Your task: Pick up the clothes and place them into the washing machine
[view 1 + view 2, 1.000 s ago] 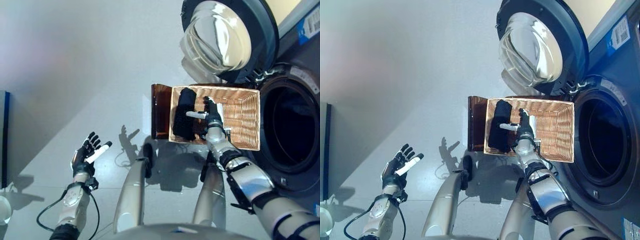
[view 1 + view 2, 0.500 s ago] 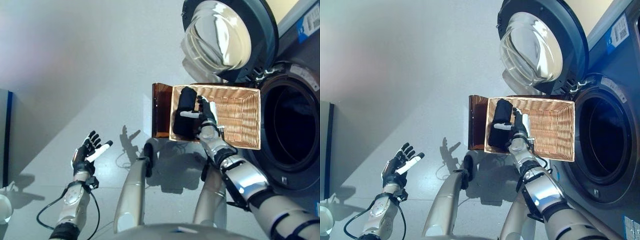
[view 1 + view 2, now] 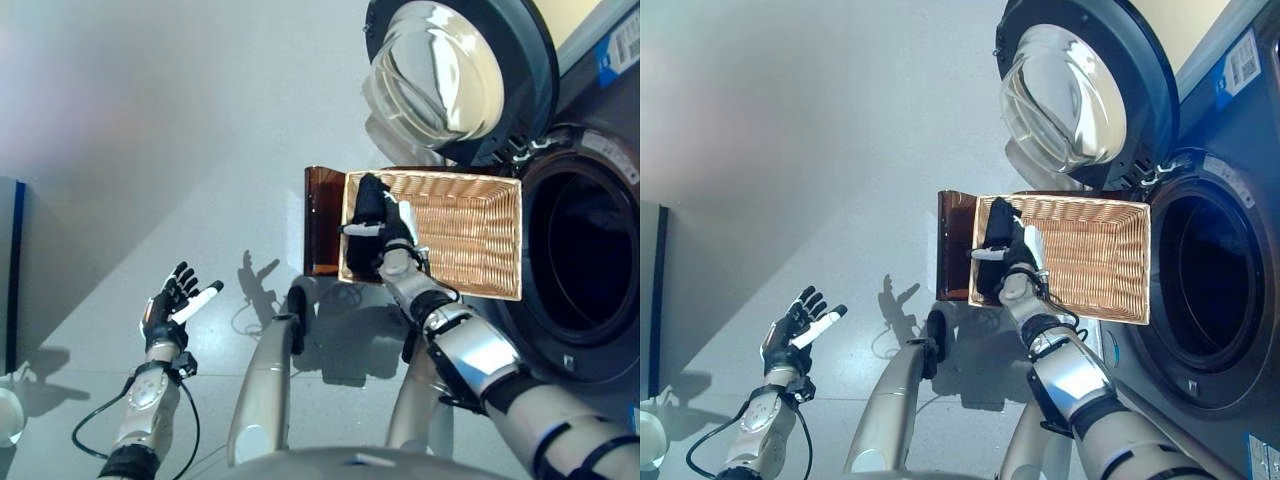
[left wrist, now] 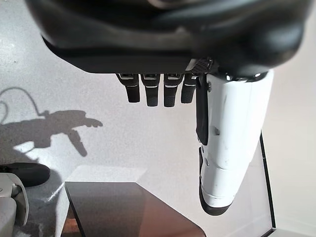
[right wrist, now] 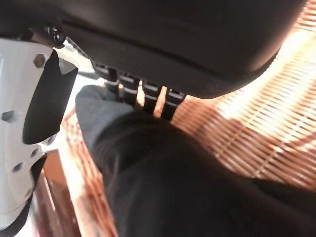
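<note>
Grey floor (image 3: 150,150), nothing on it near the left robot hand (image 3: 172,310): that one hangs low over the floor at far left, fingers spread and straight, white-covered thumb out, holding nothing.

Next over: brown stool (image 3: 322,220) carrying a wicker basket (image 3: 470,235), basket set just beside the washing machine (image 3: 590,270).

Dark garment (image 3: 366,215) lies bunched at the left end of the basket, against the wicker wall.

Right robot hand (image 3: 390,232) is inside the basket, on top of the dark garment. Its fingers (image 5: 148,96) touch the cloth from above and the thumb stands off to the side; can't tell whether it has a grip yet. Cloth not lifted clear of the basket.

Far right: washer door (image 3: 450,75) swung open above the basket, drum opening (image 3: 590,255) dark.
</note>
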`<state>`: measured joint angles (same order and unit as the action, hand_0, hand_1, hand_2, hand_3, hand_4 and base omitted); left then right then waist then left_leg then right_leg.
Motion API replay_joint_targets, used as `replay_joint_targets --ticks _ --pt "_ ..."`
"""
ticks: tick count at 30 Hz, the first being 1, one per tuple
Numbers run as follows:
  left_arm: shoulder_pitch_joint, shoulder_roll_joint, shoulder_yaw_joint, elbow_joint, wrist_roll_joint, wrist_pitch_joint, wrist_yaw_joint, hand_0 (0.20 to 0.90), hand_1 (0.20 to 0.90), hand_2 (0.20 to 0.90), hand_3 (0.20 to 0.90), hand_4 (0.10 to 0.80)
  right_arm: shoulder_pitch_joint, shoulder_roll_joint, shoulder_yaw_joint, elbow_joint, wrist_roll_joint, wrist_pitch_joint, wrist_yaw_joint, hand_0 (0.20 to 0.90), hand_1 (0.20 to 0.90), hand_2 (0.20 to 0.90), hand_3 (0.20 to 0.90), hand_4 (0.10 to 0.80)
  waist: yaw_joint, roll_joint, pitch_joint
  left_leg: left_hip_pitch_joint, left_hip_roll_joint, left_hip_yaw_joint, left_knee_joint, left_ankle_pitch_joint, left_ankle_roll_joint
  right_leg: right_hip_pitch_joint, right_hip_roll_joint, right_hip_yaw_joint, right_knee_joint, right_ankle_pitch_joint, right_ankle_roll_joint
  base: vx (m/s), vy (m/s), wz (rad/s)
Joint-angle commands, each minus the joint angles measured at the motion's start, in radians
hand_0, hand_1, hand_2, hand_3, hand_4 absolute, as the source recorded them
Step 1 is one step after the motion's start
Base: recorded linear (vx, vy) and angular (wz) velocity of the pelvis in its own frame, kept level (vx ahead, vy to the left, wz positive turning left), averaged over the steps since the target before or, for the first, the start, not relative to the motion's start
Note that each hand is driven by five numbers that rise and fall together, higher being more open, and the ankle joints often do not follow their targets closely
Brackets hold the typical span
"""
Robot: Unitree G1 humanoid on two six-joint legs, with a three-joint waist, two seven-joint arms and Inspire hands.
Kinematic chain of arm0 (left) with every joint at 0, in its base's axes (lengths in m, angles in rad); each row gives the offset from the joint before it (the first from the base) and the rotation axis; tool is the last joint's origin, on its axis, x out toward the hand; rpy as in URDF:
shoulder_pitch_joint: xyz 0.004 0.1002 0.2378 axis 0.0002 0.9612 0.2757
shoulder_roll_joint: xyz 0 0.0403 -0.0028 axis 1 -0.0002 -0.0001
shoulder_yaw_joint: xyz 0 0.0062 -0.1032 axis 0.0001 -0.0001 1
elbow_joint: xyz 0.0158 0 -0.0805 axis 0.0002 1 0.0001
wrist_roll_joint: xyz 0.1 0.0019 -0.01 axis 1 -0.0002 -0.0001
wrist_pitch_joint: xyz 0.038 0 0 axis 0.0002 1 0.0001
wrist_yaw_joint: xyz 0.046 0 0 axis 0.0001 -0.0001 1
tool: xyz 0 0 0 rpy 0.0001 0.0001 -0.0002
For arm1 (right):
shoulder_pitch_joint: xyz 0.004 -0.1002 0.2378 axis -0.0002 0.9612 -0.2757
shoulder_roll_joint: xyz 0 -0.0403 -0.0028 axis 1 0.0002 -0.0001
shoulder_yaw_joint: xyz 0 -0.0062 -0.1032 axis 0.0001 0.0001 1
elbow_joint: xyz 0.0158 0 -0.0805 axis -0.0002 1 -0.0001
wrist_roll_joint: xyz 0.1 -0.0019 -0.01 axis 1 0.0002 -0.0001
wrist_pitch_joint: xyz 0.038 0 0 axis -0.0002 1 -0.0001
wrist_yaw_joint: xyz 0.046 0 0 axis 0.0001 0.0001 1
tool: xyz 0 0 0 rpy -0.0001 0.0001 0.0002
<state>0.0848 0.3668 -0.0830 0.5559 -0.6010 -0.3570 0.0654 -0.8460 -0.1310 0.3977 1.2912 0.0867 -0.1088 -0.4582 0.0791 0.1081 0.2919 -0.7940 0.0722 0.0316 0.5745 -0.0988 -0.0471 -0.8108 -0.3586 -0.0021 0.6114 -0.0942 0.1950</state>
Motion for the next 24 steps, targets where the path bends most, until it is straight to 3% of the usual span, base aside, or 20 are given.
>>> replay_joint_targets --ticks 1,18,24 --pt "-0.002 0.096 0.067 -0.043 0.011 -0.065 0.036 0.9 0.9 0.9 0.9 0.8 -0.108 0.032 0.024 -0.006 -0.029 -0.046 -0.013 0.2 0.2 0.2 0.2 0.3 0.022 0.01 -0.027 0.029 0.024 -0.046 -0.004 -0.008 -0.069 -0.003 -0.015 0.029 -0.066 0.157 -0.014 0.0 0.0 0.0" --pt "-0.007 0.098 0.064 -0.035 0.019 -0.067 0.046 0.9 0.9 0.9 0.9 0.8 -0.101 0.005 -0.011 0.018 0.002 -0.045 -0.022 0.2 0.2 0.2 0.2 0.3 0.022 0.01 -0.028 0.023 0.025 -0.043 0.006 -0.016 -0.065 -0.018 -0.017 0.034 -0.049 0.153 -0.014 0.0 0.0 0.0" --pt "-0.012 0.098 0.067 -0.034 0.021 -0.07 0.049 0.9 0.9 0.9 0.9 0.8 -0.07 -0.039 -0.083 -0.058 0.171 -0.114 -0.001 0.2 0.2 0.2 0.2 0.3 0.015 0.011 -0.026 0.022 0.027 -0.041 0.005 -0.015 -0.063 -0.022 -0.015 0.038 -0.048 0.152 -0.014 0.0 0.0 0.0"
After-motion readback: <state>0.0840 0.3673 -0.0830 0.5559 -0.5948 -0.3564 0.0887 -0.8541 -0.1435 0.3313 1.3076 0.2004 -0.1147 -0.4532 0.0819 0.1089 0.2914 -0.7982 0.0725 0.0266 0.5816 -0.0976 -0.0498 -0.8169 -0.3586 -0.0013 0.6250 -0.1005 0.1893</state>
